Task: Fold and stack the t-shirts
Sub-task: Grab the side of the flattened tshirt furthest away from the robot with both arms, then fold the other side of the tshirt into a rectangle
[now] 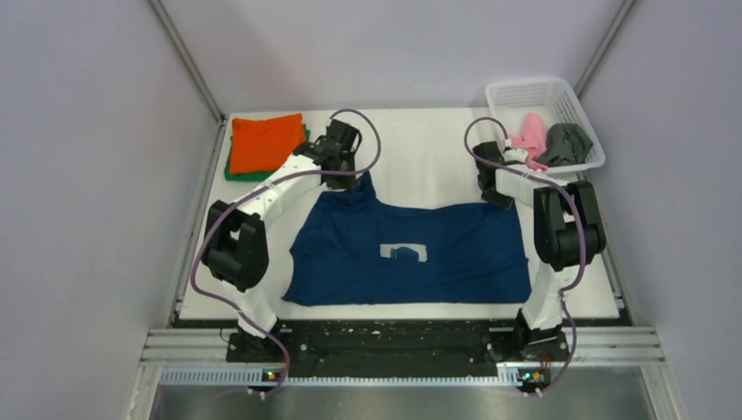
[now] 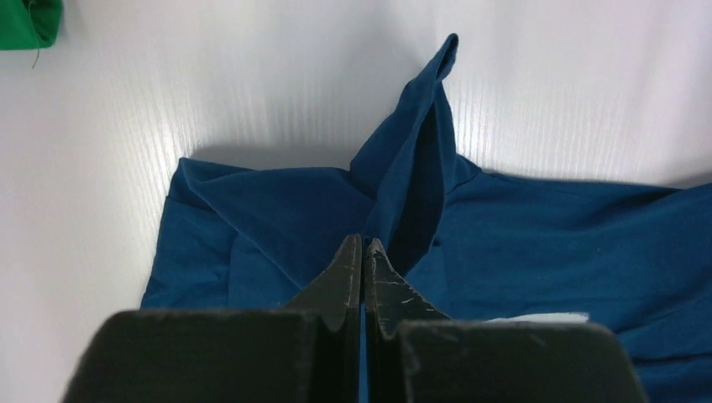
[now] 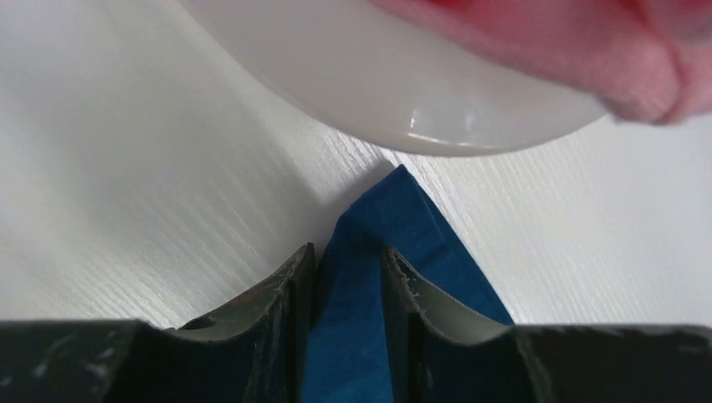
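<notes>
The navy t-shirt (image 1: 455, 262) lies spread on the white table, its pale print (image 1: 404, 252) facing up. My left gripper (image 1: 344, 181) is at the shirt's far left edge, shut on a pinched-up fold of navy cloth (image 2: 420, 143), with its jaws (image 2: 363, 249) pressed together. My right gripper (image 1: 497, 199) is at the far right corner, closing on a point of navy cloth (image 3: 395, 210) that shows between its jaws (image 3: 348, 262). A folded orange shirt (image 1: 265, 142) lies on a green one (image 1: 234, 171) at the far left. The pink shirt (image 1: 530, 138) and the dark grey shirt (image 1: 564, 144) are in the basket.
The white mesh basket (image 1: 525, 92) stands at the far right corner, just beyond my right gripper; its rim (image 3: 353, 75) and the pink cloth (image 3: 571, 42) fill the top of the right wrist view. A green shirt corner (image 2: 29, 21) shows in the left wrist view.
</notes>
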Robot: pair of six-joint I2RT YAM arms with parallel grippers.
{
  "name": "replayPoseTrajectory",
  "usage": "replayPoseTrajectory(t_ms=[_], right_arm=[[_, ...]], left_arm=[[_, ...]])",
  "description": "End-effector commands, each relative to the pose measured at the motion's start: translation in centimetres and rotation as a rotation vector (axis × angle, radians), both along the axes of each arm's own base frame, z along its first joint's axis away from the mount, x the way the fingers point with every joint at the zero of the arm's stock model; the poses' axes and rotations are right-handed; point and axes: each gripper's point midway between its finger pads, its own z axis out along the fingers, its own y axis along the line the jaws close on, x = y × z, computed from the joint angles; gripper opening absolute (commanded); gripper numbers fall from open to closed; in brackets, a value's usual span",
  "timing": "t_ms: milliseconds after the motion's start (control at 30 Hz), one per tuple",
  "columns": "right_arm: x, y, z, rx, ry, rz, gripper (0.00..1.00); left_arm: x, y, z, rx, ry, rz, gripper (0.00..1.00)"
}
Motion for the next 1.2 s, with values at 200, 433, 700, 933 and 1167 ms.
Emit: replayPoseTrajectory(t_ms=[200,433,700,933,1167], right_arm=[[0.9,-0.1,1.7,-0.010,-0.047,0.027,0.00],[-0.8,1.6,4.5,-0.012,-0.121,0.121,0.00],[-5.8,1.4,5.9,0.023,-0.161,0.128,0.00],[-9.1,0.6,7.4,0.036,-0.181,0.132,0.00],[-10.5,0.3,7.7,0.031,-0.165,0.143,0.00]], left_arm=[[-1.1,-1.3,3.9,-0.053,-0.101,-0.081,0.00],[-4.1,-2.1,4.9,-0.089,-0.129,-0.157,0.00],[-8.7,-0.7,5.2,-0.092,-0.151,-0.154,0.00],[-12.9,0.5,5.6,-0.140,-0.187,-0.150,0.00],[-15.6,2.2,5.5,-0.181,-0.176,-0.093,0.00]])
